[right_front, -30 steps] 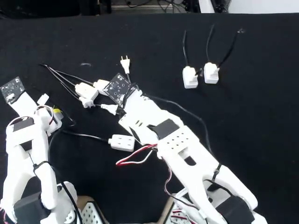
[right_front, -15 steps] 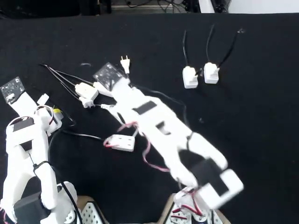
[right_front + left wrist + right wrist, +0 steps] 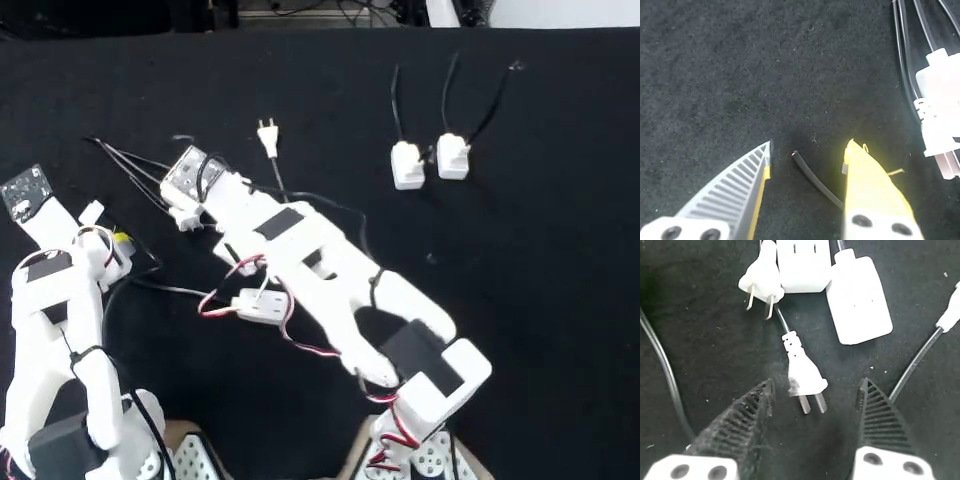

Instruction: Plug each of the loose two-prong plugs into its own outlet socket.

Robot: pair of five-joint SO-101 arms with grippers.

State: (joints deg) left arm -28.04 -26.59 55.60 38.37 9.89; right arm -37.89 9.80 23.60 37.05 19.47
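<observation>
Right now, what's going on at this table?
The right gripper hangs open over a loose two-prong plug on the black cloth, one finger on each side, nothing gripped. A second plug and two white outlet sockets lie just beyond it; neither plug is in a socket. The left gripper is open off to the side over a black wire end.
</observation>
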